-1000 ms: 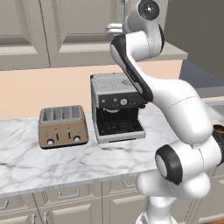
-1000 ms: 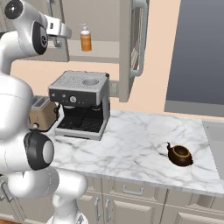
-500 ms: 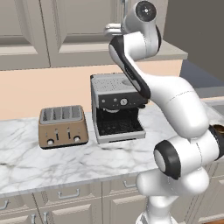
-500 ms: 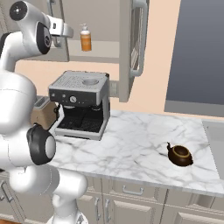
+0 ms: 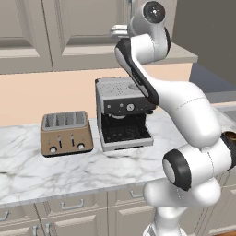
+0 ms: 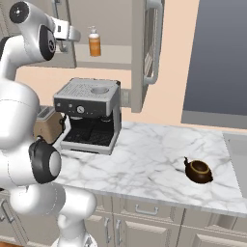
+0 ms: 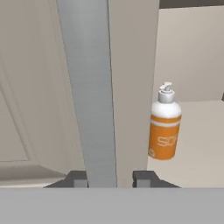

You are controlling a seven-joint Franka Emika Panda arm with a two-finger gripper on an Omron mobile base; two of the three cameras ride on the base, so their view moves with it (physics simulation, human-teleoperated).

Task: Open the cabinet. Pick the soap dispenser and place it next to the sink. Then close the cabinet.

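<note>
The cabinet (image 6: pixel 120 29) hangs above the counter with its right door (image 6: pixel 144 53) swung open. On the shelf inside stands the soap dispenser (image 6: pixel 94 42), a small orange bottle with a white pump, upright and untouched. In the hand view the soap dispenser (image 7: pixel 165 124) sits to the right, behind the left door's edge. My gripper (image 7: pixel 110 178) has a finger on each side of the left door's silver bar handle (image 7: pixel 89 96), drawn in close around it. From the base views, the gripper (image 6: pixel 71 34) (image 5: pixel 118 31) is raised at that handle. The sink (image 6: pixel 237 159) shows at the counter's far right.
A silver coffee machine (image 6: pixel 91 113) stands on the marble counter (image 6: pixel 144 159) under the cabinet, with a brown toaster (image 5: pixel 65 133) to its left. A small brown teapot (image 6: pixel 198 171) lies near the sink. Drawers with short handles (image 5: pixel 73 205) run below the counter.
The arm's upper links have shifted slightly while the hand stays at the left door's handle. The right door and the soap dispenser have not moved.
</note>
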